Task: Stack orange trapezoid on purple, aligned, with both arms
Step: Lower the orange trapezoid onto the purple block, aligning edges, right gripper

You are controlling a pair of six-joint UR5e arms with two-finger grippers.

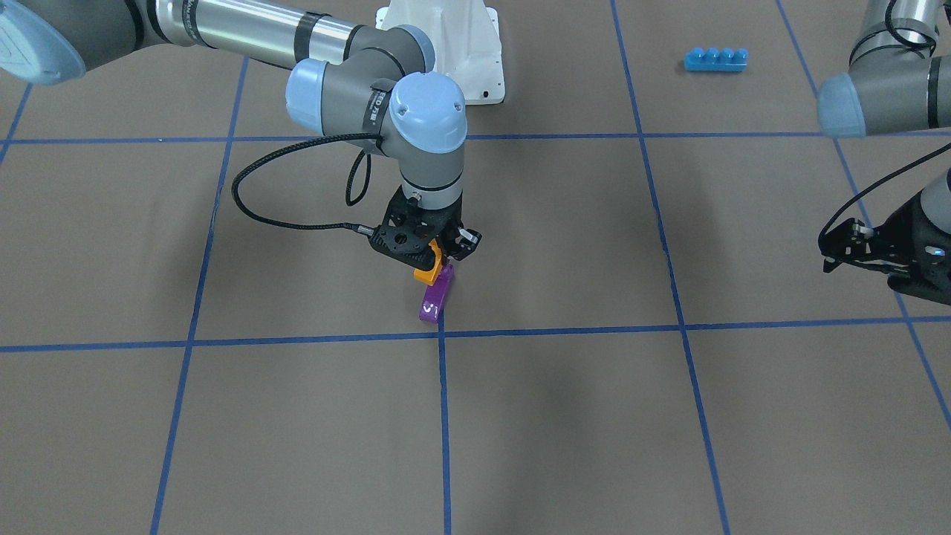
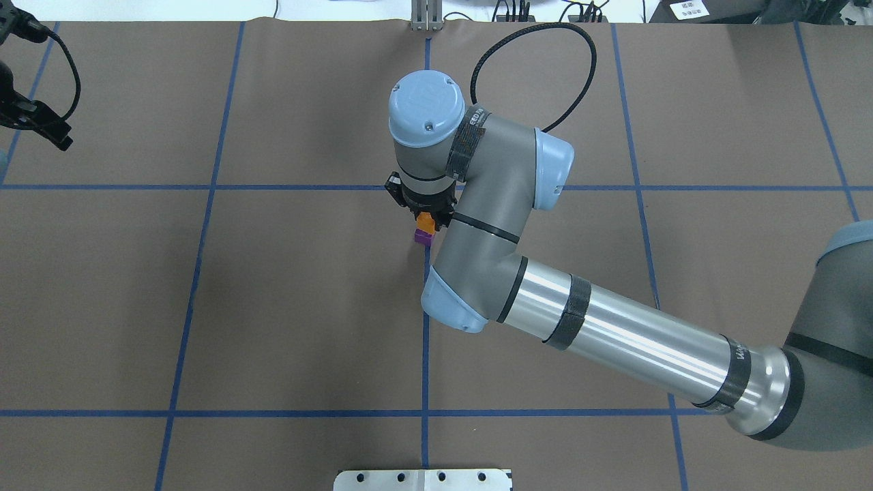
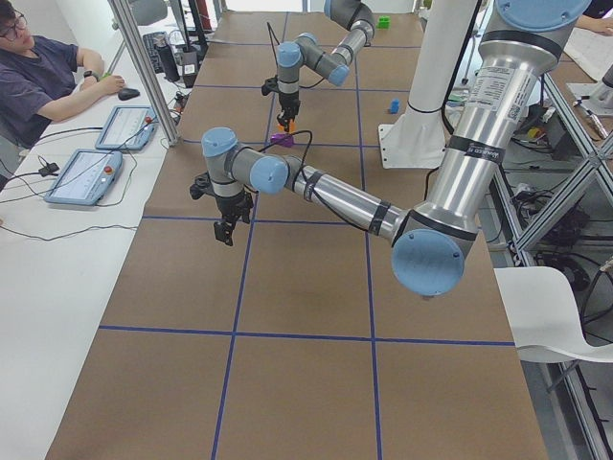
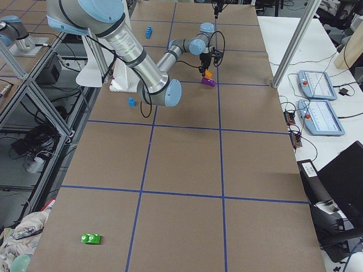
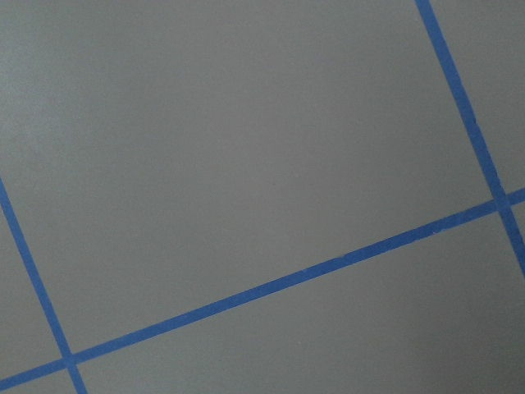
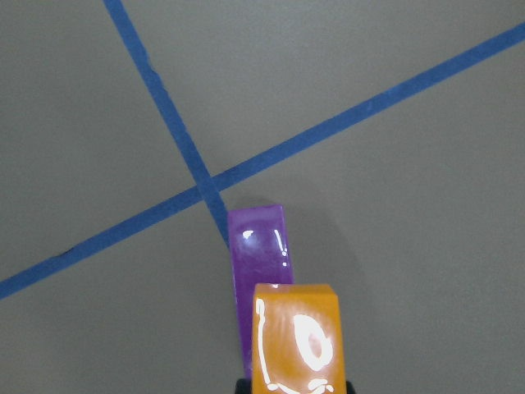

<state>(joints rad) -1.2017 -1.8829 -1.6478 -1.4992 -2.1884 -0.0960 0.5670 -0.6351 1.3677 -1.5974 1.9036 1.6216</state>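
- Nearest my right wrist lens sat the orange trapezoid (image 6: 295, 338), glossy and filling the bottom of that view.
- It was pinched by the right gripper (image 1: 440, 256), whose jaws were drawn in narrow on its sides.
- Beneath and beyond it lay the purple (image 6: 261, 246), flat on the brown table (image 1: 565, 416), with its long side running away from the wrist camera.
- The purple's far end stopped just short of a crossing of blue tape lines (image 6: 205, 185).
- From that wrist view, the orange trapezoid sat off towards the right edge of the purple rather than square over it.
- From the front-facing camera, the orange piece overlapped the end of the purple nearer the robot's base.
- I could not tell whether the two pieces were touching or a little apart.
- The left gripper (image 2: 41, 126) hung well apart from both pieces, at the left edge of the overhead view.
- Its wrist camera gave me only table and tape, and its claw was wide open.
- A long blue brick (image 1: 715, 59) with four studs lay on the table well away from the stack, on the left arm's side.
- A small blue block (image 4: 131, 102) lay near the white pedestal (image 4: 102, 73).
- A green block (image 4: 91, 238) lay on the table nearest the right-end camera.
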